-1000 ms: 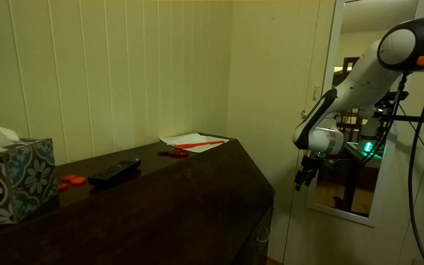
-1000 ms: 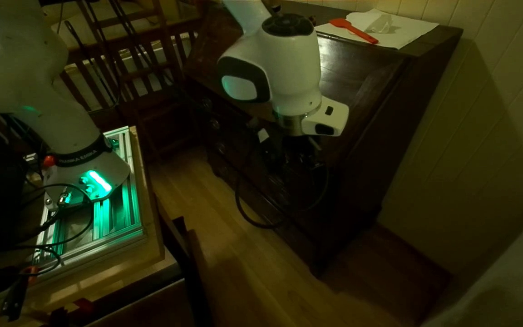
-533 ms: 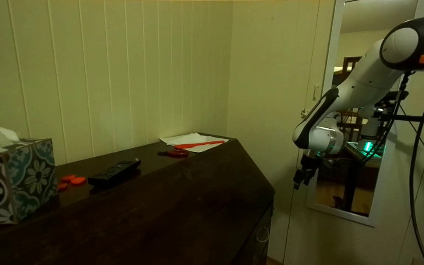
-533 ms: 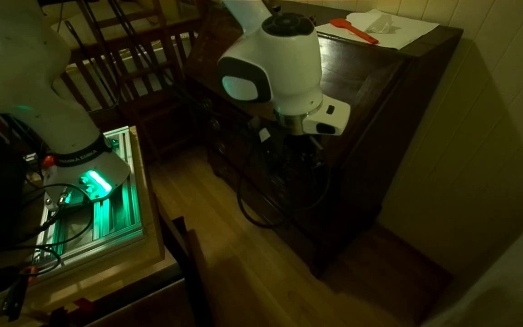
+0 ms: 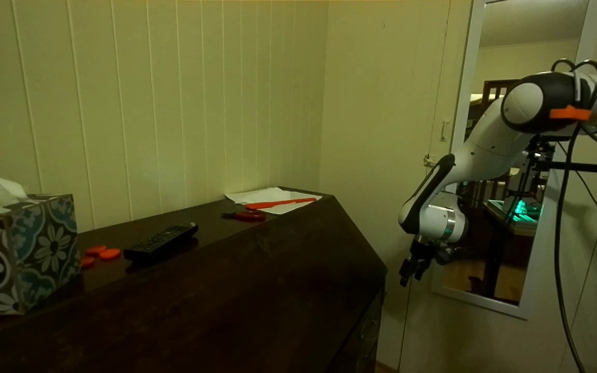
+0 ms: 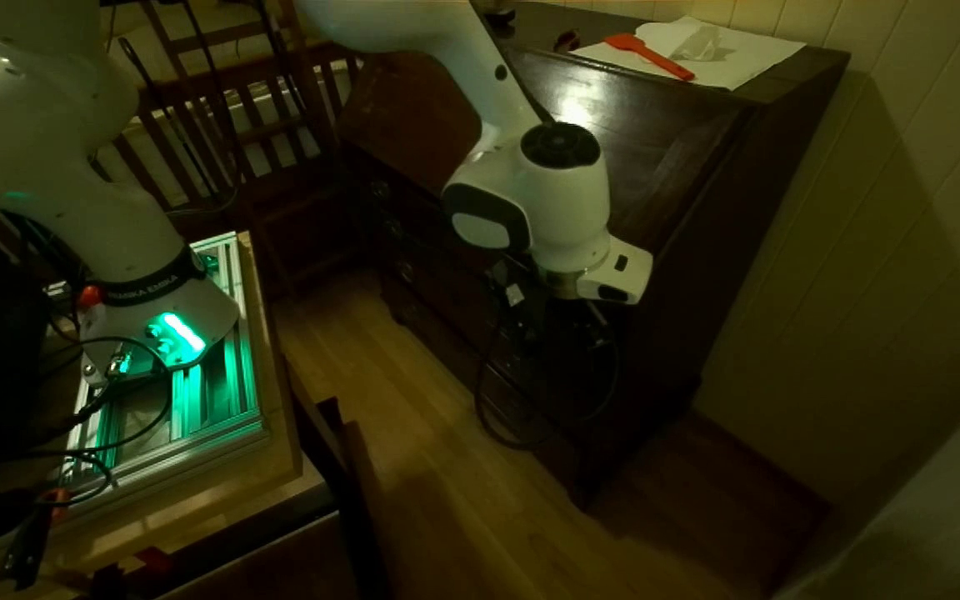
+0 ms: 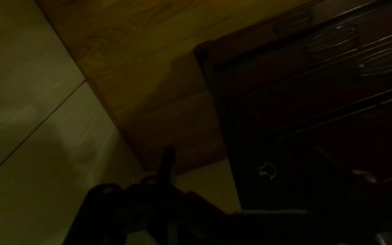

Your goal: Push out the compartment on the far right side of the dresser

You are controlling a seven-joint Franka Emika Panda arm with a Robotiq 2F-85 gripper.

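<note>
1. In an exterior view: find the compartment (image 5: 355, 334) at the end of the dresser (image 5: 257, 290) nearest the pale wall (image 5: 371, 129), likely a drawer in the dark front; can't pin down the exact one. Probably at the approach stage. Best to bring the gripper (image 5: 410, 281) in closer, lined up with the drawer edge before contact. Fingers (image 5: 405, 274) aimed down, nothing held, visible gap to the dresser corner.

2. In an exterior view: mind the cable loop (image 6: 520, 447) hanging near the gripper; could snag on the drawer pulls (image 6: 380, 190). Go in square to the front, leave room by the pale wall. Fingers too dark against the dresser to read here, contact included.

3. In the wrist view: aim off the small metal fitting (image 7: 267, 171), maybe a marker for the target. Push slowly, evenly along the slide, no sideways twist, to avoid jamming. Fingers spread wide, tips well apart, gripping nothing; maybe close first for a firmer pushing tip.
</note>
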